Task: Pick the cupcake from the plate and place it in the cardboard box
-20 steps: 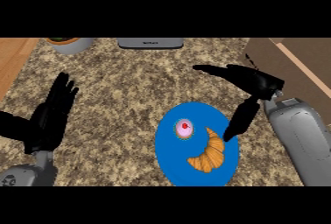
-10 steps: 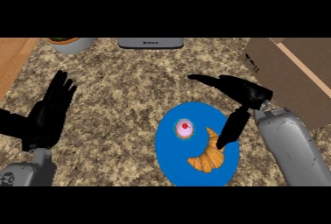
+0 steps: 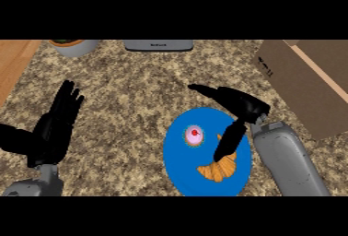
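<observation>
A small cupcake [image 3: 194, 135] with pink icing and a red top sits on the left half of a blue plate [image 3: 182, 166]. Beside it on the plate lies a croissant [image 3: 220, 169]. My right hand [image 3: 239, 105] hovers over the plate's upper right part, open, fingers stretched left above the cupcake and thumb hanging down just right of it, touching nothing. The cardboard box [image 3: 302, 83] stands at the right edge of the counter. My left hand [image 3: 54, 126] rests open at the left, fingers up.
A grey appliance [image 3: 158, 44] and a pot with a plant [image 3: 73, 46] stand at the counter's far edge. A wooden strip [image 3: 12, 64] runs along the far left. Speckled counter lies between the plate and the box.
My right hand has moved left and slightly down, from beside the plate to over its upper right part, closer to the cupcake. The left hand has barely shifted.
</observation>
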Controlling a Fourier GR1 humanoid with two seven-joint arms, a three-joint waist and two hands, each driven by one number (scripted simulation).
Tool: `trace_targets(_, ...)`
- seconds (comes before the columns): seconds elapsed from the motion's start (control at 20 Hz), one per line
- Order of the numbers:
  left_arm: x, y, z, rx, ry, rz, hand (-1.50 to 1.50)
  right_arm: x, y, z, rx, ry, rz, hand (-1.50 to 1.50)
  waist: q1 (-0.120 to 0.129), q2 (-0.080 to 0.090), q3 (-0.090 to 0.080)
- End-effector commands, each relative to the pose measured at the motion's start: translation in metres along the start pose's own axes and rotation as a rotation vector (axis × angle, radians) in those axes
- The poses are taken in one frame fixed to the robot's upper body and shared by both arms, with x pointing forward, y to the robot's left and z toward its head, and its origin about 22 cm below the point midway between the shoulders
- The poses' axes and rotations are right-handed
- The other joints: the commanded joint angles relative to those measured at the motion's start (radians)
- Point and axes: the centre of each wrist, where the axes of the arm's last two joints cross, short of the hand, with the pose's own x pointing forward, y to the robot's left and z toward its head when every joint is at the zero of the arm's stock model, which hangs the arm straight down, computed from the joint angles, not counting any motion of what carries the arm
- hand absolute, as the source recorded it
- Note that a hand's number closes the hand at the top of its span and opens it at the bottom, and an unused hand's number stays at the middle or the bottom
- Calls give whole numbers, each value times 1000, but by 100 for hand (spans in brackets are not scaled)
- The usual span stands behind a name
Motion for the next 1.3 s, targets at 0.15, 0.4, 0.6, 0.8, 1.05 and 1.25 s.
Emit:
trace_targets(0.15,13,-18,8,-1,3,11,0,-16,25,-11,12,23,1,-150,0,0,0)
trace_targets(0.4,7,-7,-16,5,3,11,0,2,27,-25,0,41,58,-150,-2,1,0)
trace_targets(0.6,-4,0,-5,1,-10,4,0,-11,30,-27,-1,51,48,-150,-1,1,0)
trace_targets(0.8,-4,-5,7,-1,24,-2,0,-27,41,-35,24,48,55,-150,1,1,0)
trace_targets(1.05,-5,1,2,12,7,4,0,-19,37,-29,48,39,55,-150,-1,0,0)
trace_targets(1.25,3,15,0,-2,-3,-12,0,-23,46,-41,56,64,50,-150,0,0,0)
